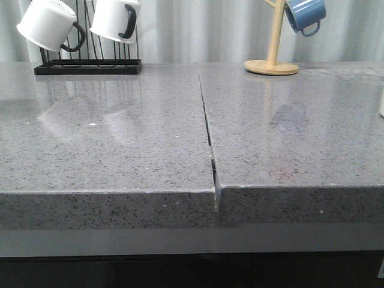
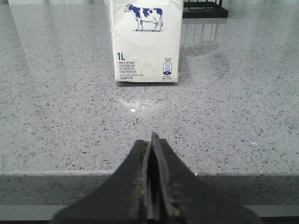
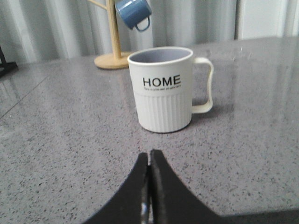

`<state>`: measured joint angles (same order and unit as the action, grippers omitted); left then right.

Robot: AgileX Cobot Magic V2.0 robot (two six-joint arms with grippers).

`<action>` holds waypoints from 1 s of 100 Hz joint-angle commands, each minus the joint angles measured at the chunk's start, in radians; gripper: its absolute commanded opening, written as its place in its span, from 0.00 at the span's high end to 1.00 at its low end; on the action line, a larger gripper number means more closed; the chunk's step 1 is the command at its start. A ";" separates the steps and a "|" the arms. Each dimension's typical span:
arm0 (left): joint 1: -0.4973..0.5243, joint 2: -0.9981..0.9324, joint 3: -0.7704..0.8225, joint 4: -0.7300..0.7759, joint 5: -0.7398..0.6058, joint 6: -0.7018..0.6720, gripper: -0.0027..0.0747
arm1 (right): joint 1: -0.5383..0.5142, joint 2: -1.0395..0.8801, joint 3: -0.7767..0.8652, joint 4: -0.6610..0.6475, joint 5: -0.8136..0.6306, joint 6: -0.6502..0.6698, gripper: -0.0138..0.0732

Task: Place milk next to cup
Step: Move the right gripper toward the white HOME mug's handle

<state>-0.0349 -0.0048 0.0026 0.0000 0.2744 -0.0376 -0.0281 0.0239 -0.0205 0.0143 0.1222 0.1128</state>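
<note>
Right now both my grippers are pressed shut and hold nothing. In the left wrist view, my left gripper (image 2: pixel 153 186) sits at the bottom centre, just off the grey speckled countertop (image 2: pixel 60 116), pointing at the milk carton (image 2: pixel 146 42), which stands upright in the upper centre, well apart from my fingers, its cow picture facing me. In the right wrist view, my right gripper (image 3: pixel 149 196) sits at the bottom centre, aimed at the HOME mug (image 3: pixel 162 91) in the middle of the frame, handle to the right of the frame. Behind it, upper left, a blue mug (image 3: pixel 134 14) hangs on a wooden mug tree (image 3: pixel 112 56). The front view shows neither carton nor arms. I judge the risks ahead: reaching with closed fingers would shove the tall carton over, and a high or off-centre grip could tip it or knock the mug when setting it down.
</note>
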 commanded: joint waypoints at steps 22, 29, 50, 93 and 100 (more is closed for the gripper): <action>-0.008 -0.032 0.042 -0.006 -0.075 -0.009 0.99 | -0.006 0.351 -0.191 -0.084 -0.086 0.004 0.54; -0.008 -0.032 0.042 -0.006 -0.075 -0.009 0.99 | -0.007 0.422 -0.191 -0.131 -0.190 -0.007 0.37; -0.008 -0.032 0.042 -0.006 -0.075 -0.009 0.99 | -0.091 0.625 -0.191 -0.097 -0.434 -0.010 0.36; -0.008 -0.032 0.042 -0.006 -0.075 -0.009 0.99 | -0.221 0.980 -0.217 -0.077 -0.789 -0.010 0.36; -0.008 -0.032 0.042 -0.006 -0.075 -0.009 0.99 | -0.234 1.038 -0.245 -0.058 -0.812 -0.010 0.36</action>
<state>-0.0349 -0.0048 0.0026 0.0000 0.2744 -0.0376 -0.2481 1.0070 -0.2080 -0.0620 -0.5670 0.1103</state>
